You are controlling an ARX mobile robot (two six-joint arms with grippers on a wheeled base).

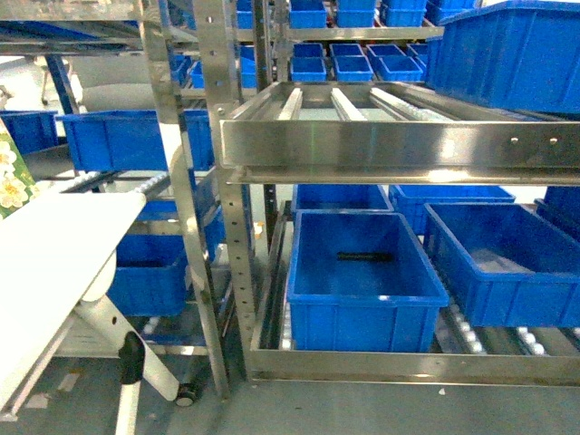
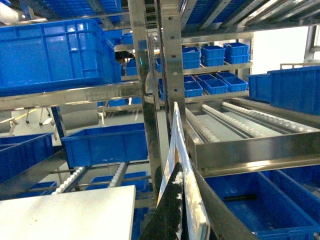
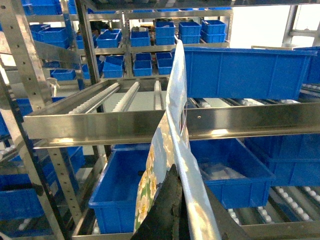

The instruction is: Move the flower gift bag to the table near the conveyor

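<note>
The flower gift bag (image 3: 172, 100), pale blue with white blossoms low on its side, is seen edge-on in both wrist views. My right gripper (image 3: 186, 187) is shut on its upper edge, and my left gripper (image 2: 184, 180) is shut on the same bag (image 2: 175, 137). In the head view only a flowered corner of the bag (image 1: 11, 174) shows at the far left, and neither gripper is visible. The white-grey table (image 1: 54, 263) lies below the bag (image 2: 65, 215). The steel conveyor (image 1: 381, 136) with white rollers (image 2: 235, 122) stands straight ahead.
Blue plastic bins (image 1: 362, 281) fill the rack's lower level, and more sit on shelves behind (image 3: 180, 30). One large bin (image 1: 507, 54) rests on the conveyor's right side. Steel uprights (image 1: 186, 227) stand between table and conveyor. The table's folding leg (image 1: 136, 362) reaches the floor.
</note>
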